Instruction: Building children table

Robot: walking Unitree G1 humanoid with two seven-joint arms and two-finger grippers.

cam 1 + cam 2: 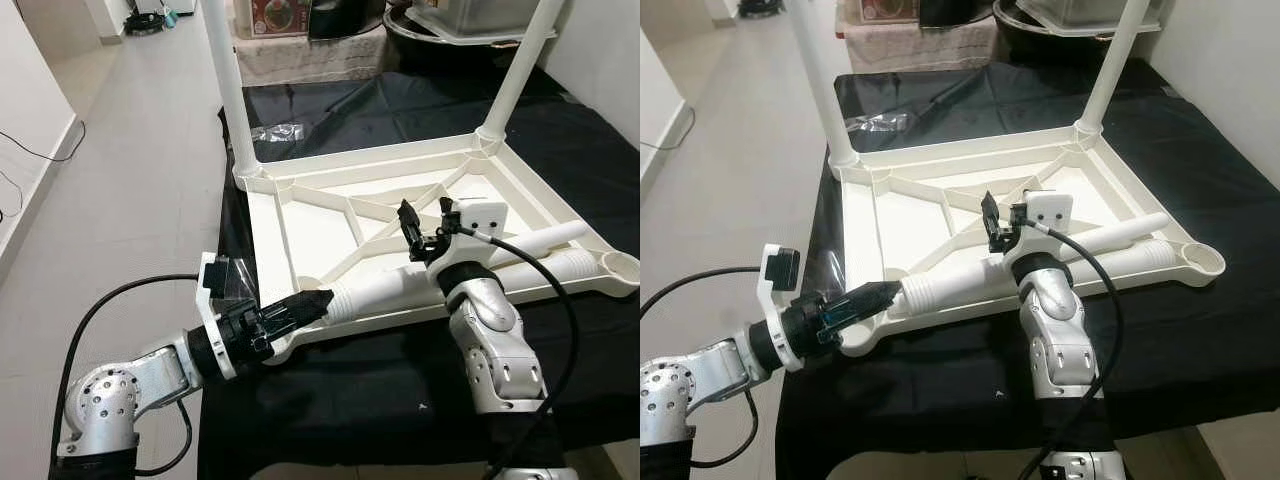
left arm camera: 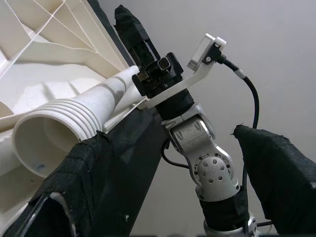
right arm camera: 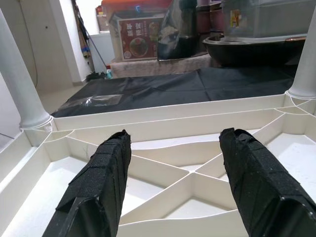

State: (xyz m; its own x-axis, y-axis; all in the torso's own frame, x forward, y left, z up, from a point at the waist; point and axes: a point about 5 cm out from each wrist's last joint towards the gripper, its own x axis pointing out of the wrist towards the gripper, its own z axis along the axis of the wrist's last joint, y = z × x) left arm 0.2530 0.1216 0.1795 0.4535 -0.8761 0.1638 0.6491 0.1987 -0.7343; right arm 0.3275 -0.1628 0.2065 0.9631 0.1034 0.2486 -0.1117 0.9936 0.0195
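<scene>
**Currently: Third Leg Staged at the Near-Left Socket**

Currently the children's table top (image 1: 400,215) lies upside down on a surface under a black cloth (image 1: 380,400), ribs facing up. Two legs (image 1: 228,85) are already seated upright in the far corners, at 11 and 1 o'clock. This orientation exposes the corner sockets, so legs can be driven in from above.

A loose leg (image 1: 385,288) lies flat along the near edge, ribbed end toward 8 o'clock. A second loose leg (image 1: 545,240) lies just on its near side. The empty socket (image 1: 620,268) at 4 o'clock awaits one of them.

The left gripper (image 1: 310,305) sits at the near-left corner. Its jaws stand wide, one finger (image 2: 84,182) touching the ribbed end of the loose leg, the other well apart; nothing is clamped. Judged purpose: to steer that end toward the corner socket beneath.

The right gripper (image 1: 410,222) hovers above the leg's middle at 6 o'clock, jaws wide and empty, pointing across the ribs. It is probably positioned to grip the shaft and tilt the leg upright.

Risk: the round leg may roll off the edge.
</scene>
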